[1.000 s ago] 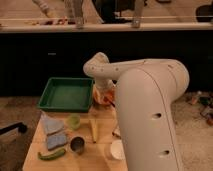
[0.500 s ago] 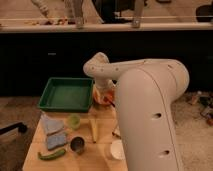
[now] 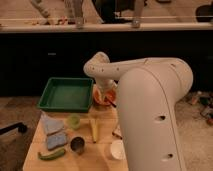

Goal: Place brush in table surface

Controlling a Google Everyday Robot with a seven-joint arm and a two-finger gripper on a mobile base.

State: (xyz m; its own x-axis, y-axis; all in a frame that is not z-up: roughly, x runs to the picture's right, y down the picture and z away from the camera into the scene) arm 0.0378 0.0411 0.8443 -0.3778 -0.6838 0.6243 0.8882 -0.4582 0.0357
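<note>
You are looking at the gripper (image 3: 105, 93) hanging at the far end of the table surface (image 3: 98, 159), right over the orange bowl (image 3: 98, 99), which is sitting just beside the green tray (image 3: 65, 94). Its jaws are standing wide apart, and you are not seeing anything clamped between them, though the wrist is hiding much of that spot. A thin dark stick, likely the brush (image 3: 111, 103), is poking out over the near rim of the bowl just under the gripper. You cannot tell whether it is touching the gripper or only leaning in the bowl. The big white arm (image 3: 150, 110) is filling one side of your view and covering that edge of the table. Nearer to you, the pale planks are carrying two blue-grey pads (image 3: 52, 131), a small green cup (image 3: 74, 121), a long yellow piece (image 3: 94, 130), a metal cup (image 3: 77, 145), a green vegetable (image 3: 51, 155) and a white bowl (image 3: 117, 149), all lying well apart from the gripper
</note>
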